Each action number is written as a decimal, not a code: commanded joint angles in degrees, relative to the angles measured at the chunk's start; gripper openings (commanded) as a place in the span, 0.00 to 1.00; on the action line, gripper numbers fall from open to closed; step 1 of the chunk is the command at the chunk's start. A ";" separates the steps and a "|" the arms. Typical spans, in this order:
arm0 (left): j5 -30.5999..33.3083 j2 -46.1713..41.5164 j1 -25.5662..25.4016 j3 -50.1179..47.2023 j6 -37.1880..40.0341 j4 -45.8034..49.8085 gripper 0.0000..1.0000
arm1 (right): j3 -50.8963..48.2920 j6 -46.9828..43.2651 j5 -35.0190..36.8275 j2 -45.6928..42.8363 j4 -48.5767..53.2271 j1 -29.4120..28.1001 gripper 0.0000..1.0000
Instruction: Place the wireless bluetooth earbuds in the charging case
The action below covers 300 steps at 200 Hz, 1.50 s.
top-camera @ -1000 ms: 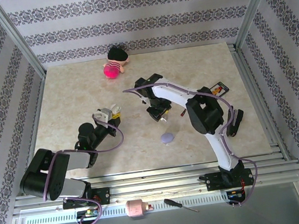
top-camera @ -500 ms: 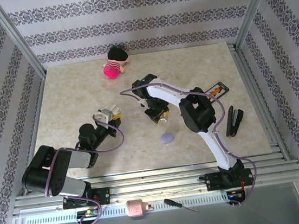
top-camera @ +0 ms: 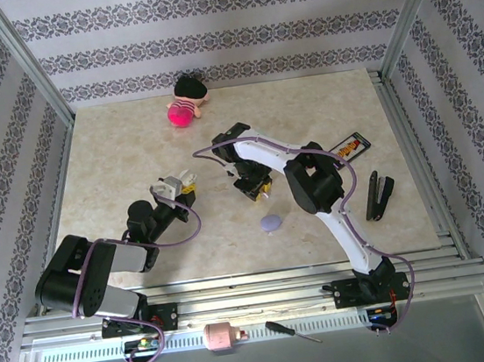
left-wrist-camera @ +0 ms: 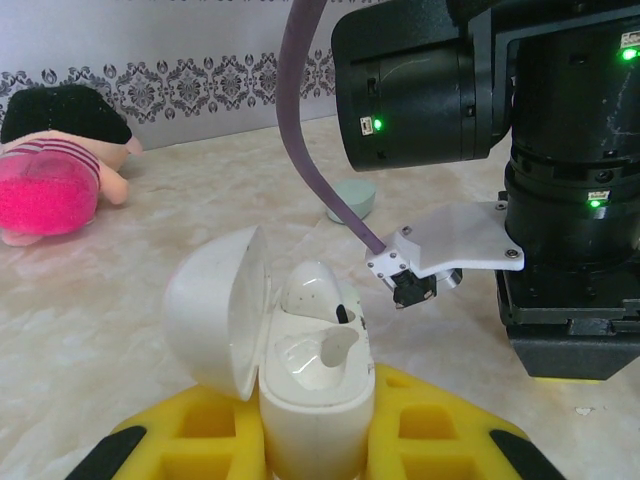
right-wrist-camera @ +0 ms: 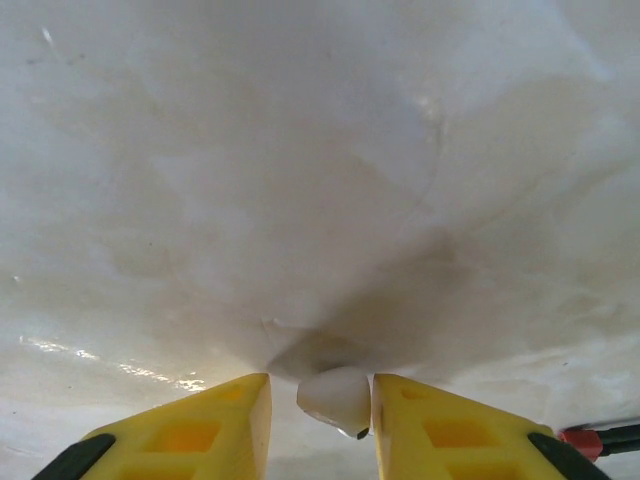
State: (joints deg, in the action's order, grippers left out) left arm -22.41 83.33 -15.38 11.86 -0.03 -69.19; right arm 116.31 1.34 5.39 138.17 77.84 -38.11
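Left end effector (left-wrist-camera: 315,445) was clamped on the open white case (left-wrist-camera: 300,350), one earbud (left-wrist-camera: 318,292) seated inside, right end effector (right-wrist-camera: 320,405) beyond it low over the surface (top-camera: 115,152), fingers narrowly parted around a loose earbud (right-wrist-camera: 335,398) that lay there, pink doll (top-camera: 187,104) sat at the far edge

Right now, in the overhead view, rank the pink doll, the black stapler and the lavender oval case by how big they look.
1. pink doll: bulkiest.
2. black stapler: about as long as the doll, but much thinner.
3. lavender oval case: clearly smallest.
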 commanded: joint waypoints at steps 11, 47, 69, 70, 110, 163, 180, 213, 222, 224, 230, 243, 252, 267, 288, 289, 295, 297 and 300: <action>-1.12 -0.45 0.07 -0.34 -0.58 -2.47 0.08 | 1.75 0.85 1.52 1.93 1.14 0.14 0.32; -1.41 -0.89 0.05 -0.25 -0.54 -2.03 0.08 | 2.06 0.95 1.82 2.59 1.27 0.21 0.27; -2.23 -1.01 0.05 -0.08 -0.17 -1.41 0.08 | 1.06 1.25 2.13 1.40 0.36 0.20 0.23; -2.35 -1.04 0.07 -0.04 -0.11 -1.36 0.08 | 0.95 1.27 2.02 1.27 0.28 0.21 0.23; -5.62 -2.77 -0.06 1.91 0.41 3.68 0.08 | -4.93 2.29 -0.81 -6.73 -5.46 0.69 0.20; -10.71 -4.52 -0.62 4.04 -0.76 4.98 0.08 | -21.43 2.02 -11.16 -26.15 -23.67 2.20 0.20; -12.29 -4.23 -0.98 4.48 -1.92 3.45 0.08 | -26.90 1.57 -15.12 -32.86 -30.53 2.30 0.20; -14.54 -3.43 -1.77 5.53 -3.36 1.10 0.08 | -34.62 2.93 -24.99 -42.92 -41.39 2.38 0.19; -14.91 -3.42 -1.90 5.92 -3.69 1.16 0.08 | -35.82 3.63 -29.30 -44.77 -43.96 2.42 0.19; -14.98 -3.32 -1.93 6.08 -3.75 1.23 0.08 | -35.98 3.77 -30.09 -45.08 -44.50 2.42 0.19; -15.33 -3.43 -1.95 6.36 -4.01 1.46 0.08 | -36.53 4.68 -31.60 -45.96 -46.12 2.28 0.19; -15.81 -3.40 -2.15 7.04 -4.19 1.78 0.08 | -37.12 5.76 -34.26 -47.29 -48.78 1.66 0.19; -15.90 -3.37 -2.39 7.43 -4.14 2.03 0.08 | -36.95 5.86 -34.12 -47.80 -49.90 0.78 0.19; -16.00 -3.28 -2.75 7.95 -4.10 2.41 0.08 | -36.78 6.47 -33.95 -48.18 -52.42 -0.59 0.19; -15.91 -2.68 -3.00 8.59 -4.02 2.17 0.08 | -35.55 8.22 -34.56 -47.42 -55.78 -1.86 0.19; -15.91 -2.58 -3.04 8.65 -4.06 2.15 0.08 | -35.41 8.27 -34.57 -47.35 -55.91 -1.91 0.19; -15.79 -2.32 -3.00 8.84 -4.07 1.92 0.08 | -34.63 8.28 -34.52 -46.78 -56.05 -2.37 0.19; -15.88 -2.17 -3.00 8.92 -4.09 1.83 0.08 | -34.41 8.25 -34.49 -46.66 -56.05 -2.51 0.19; -15.91 -1.99 -3.06 9.03 -4.10 1.70 0.08 | -34.06 8.29 -34.35 -46.41 -56.12 -2.72 0.19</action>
State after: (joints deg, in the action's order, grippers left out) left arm -37.06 80.18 -17.65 19.05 -3.27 -65.17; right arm 80.12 7.68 -26.46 91.53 26.85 -39.40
